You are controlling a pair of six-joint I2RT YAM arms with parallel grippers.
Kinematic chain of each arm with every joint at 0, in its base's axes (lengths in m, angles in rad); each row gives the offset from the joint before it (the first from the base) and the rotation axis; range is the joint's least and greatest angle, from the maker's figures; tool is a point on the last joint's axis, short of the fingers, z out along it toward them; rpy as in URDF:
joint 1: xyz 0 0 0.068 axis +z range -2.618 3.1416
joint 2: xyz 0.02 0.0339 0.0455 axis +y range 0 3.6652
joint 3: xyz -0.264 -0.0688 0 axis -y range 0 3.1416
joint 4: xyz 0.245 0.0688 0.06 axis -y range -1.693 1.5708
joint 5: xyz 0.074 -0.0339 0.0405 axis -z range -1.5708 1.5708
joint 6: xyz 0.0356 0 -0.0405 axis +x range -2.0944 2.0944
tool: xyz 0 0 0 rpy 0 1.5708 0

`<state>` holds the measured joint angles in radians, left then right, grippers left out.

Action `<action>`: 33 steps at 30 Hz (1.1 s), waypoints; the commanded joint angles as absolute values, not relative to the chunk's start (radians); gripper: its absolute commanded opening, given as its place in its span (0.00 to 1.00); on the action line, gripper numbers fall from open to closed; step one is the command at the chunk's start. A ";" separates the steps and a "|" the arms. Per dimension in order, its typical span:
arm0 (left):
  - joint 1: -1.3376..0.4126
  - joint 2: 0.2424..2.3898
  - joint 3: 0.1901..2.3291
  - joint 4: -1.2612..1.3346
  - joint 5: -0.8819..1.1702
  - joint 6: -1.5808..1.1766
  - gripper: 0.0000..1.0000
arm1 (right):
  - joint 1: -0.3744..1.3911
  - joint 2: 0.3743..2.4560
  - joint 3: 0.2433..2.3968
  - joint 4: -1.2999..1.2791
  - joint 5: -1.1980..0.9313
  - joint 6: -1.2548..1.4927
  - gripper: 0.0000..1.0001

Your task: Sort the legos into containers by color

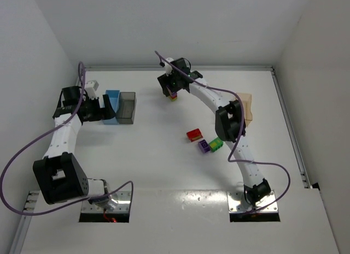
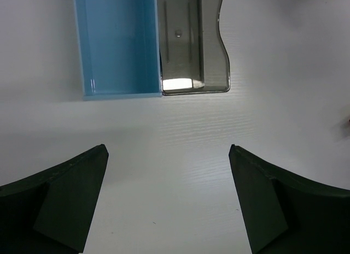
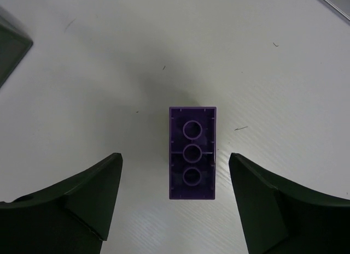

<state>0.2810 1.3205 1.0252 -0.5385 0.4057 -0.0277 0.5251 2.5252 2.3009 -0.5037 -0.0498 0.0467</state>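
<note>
Right gripper [image 3: 175, 155] is spread wide around the purple lego [image 3: 192, 153] without touching it, right of the grey bin [image 1: 126, 106]. Left gripper [image 2: 168, 150] is also open, left of that bin, with the light blue bin [image 2: 117, 43] between them.

Blue bin [image 1: 111, 105] — grey bin [image 1: 127, 106] beside
</note>
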 commanded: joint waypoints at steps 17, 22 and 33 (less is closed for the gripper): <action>0.291 1.353 1.017 -0.497 0.523 -0.020 1.00 | 0.451 2.441 2.272 -0.483 -0.225 0.138 0.00; 0.223 1.295 0.957 -0.497 0.639 0.047 1.00 | 0.374 2.312 2.116 -0.459 -0.572 0.273 0.00; 0.046 1.333 0.955 -0.497 1.067 0.106 1.00 | 0.328 2.103 1.625 0.306 -1.297 0.871 0.00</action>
<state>0.0689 1.3006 0.8993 -0.5190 0.8856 0.0860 0.2771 2.1376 1.6905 -0.0467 -1.0309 0.6106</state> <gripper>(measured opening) 0.997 0.353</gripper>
